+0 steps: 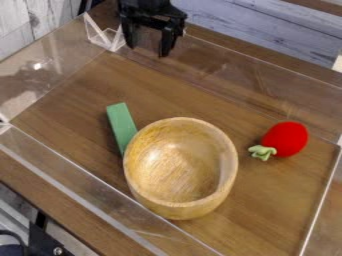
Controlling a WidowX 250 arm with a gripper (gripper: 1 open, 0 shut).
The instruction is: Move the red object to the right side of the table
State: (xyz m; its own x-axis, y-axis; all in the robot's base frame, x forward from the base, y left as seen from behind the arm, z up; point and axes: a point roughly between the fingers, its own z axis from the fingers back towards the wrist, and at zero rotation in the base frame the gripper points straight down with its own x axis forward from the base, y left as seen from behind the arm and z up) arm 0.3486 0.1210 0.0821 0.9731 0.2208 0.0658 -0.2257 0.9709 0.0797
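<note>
The red object (283,139), a small round toy fruit with a green leafy stem, lies on the brown wood-grain table (201,90) near its right wall. My black gripper (148,40) hangs at the back left of the table, far from the fruit. Its fingers point down and stand apart with nothing between them.
A large wooden bowl (181,165) sits at the front centre. A flat green block (120,125) lies just left of the bowl. Clear plastic walls (54,55) edge the tabletop on all sides.
</note>
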